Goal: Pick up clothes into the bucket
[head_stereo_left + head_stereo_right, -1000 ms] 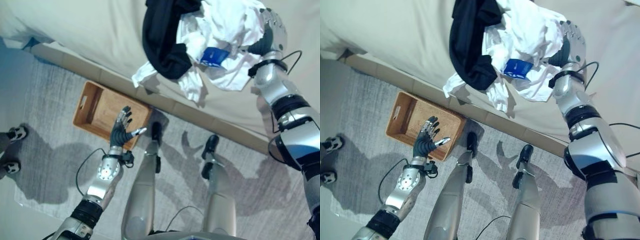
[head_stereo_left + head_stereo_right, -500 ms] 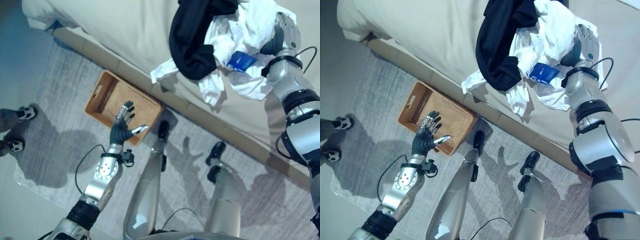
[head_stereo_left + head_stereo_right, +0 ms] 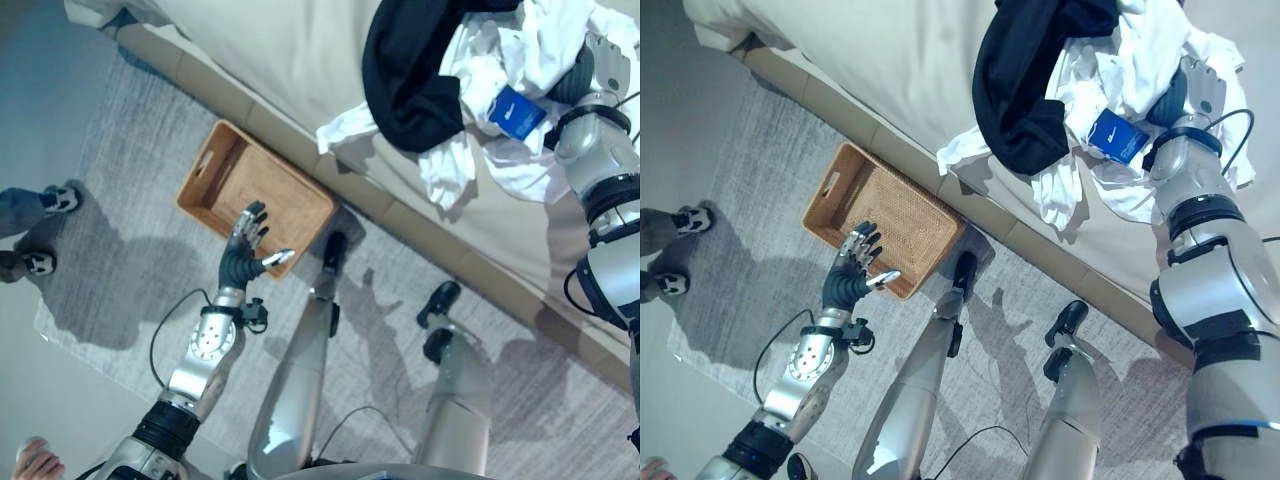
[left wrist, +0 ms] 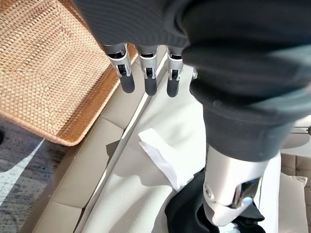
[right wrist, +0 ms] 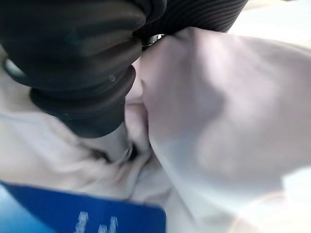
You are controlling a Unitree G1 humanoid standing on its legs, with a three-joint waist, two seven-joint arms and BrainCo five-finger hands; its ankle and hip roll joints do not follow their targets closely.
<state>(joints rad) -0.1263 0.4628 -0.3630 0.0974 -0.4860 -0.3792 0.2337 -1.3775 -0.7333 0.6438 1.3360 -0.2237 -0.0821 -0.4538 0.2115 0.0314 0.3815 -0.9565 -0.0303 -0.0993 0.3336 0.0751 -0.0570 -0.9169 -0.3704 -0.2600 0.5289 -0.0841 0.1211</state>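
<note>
A heap of clothes lies on the bed: a black garment (image 3: 420,70) on a crumpled white garment (image 3: 470,165) with a blue patch (image 3: 517,112). My right hand (image 3: 600,60) is pushed into the white cloth (image 5: 218,111) at the heap's right side, and the cloth hides its fingers. An empty wicker basket (image 3: 262,195) stands on the rug beside the bed. My left hand (image 3: 245,255) hovers open over the basket's near edge (image 4: 43,73), its fingers (image 4: 148,73) straight and holding nothing.
The cream bed (image 3: 280,50) has a low padded base running diagonally past the basket. A grey rug (image 3: 130,290) covers the floor. A person's shoes (image 3: 40,230) stand at the left edge, and a person's hand (image 3: 35,462) shows at the lower left corner.
The head camera has swung, so the whole picture has shifted. The left hand keeps its pose; the right one has moved lower and is closing, still in the clothes. A person's hand has come in at the lower left.
</note>
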